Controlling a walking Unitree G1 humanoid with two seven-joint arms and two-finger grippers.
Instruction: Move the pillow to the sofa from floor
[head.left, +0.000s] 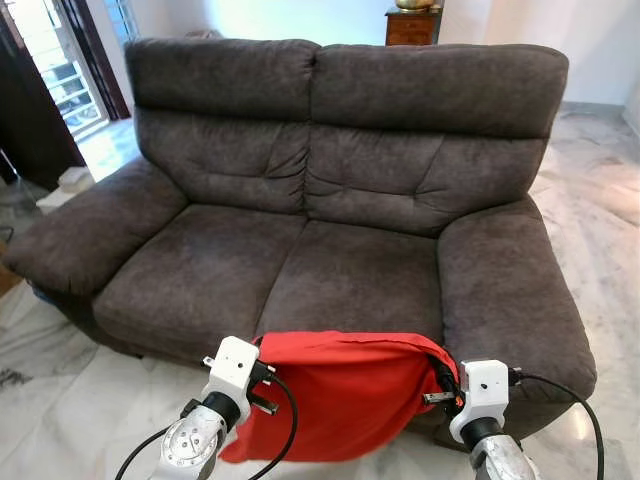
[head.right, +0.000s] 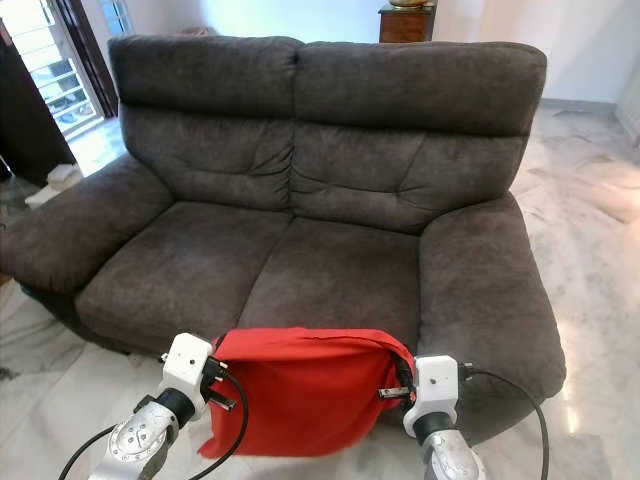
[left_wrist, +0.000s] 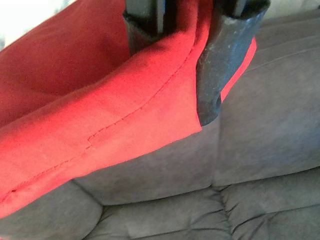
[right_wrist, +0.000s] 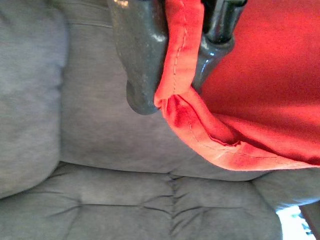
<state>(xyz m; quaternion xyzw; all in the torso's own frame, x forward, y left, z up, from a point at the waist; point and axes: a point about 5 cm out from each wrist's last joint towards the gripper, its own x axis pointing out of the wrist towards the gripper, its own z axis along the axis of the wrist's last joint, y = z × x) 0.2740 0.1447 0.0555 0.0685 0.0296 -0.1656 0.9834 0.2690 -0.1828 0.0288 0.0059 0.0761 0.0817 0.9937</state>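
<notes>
Hanging red pillow (head.left: 340, 395), left tool (left_wrist: 175, 55), right tool (right_wrist: 172, 60) pinching corners, sofa (head.left: 330, 180) apparently unlabelled

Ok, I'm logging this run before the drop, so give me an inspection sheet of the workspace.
Surface: dark grey sofa, seat cushions bare.
Job's things: red pillow held up in front of the sofa's front edge, hanging from its two upper corners.
Clutter: nothing seen on the sofa.
Grippers: left tool shut on one upper corner of the pillow; right tool shut on the other.
Cables: black cables loop from both wrists.
Surroundings: marble floor, wooden cabinet behind the sofa, glass door at left.
</notes>
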